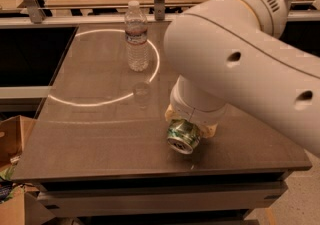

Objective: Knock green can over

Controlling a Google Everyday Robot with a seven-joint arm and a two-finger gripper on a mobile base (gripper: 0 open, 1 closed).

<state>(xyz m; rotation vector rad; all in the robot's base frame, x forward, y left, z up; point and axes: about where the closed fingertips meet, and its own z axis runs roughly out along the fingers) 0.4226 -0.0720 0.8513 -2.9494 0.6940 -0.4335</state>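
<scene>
The green can [183, 136] is held tilted just above the dark table [100, 139], its silver end facing the camera, near the front right part of the tabletop. My gripper [190, 125] is directly above and behind the can, at the end of the big white arm [240, 59]. Its tan fingers [212, 130] sit on either side of the can and hold it. The upper part of the can is hidden under the wrist.
A clear plastic water bottle [136, 36] stands upright at the back centre of the table, inside a bright ring of light. The table's front edge [150, 173] is close below the can. Cardboard boxes [12, 141] sit on the floor at the left.
</scene>
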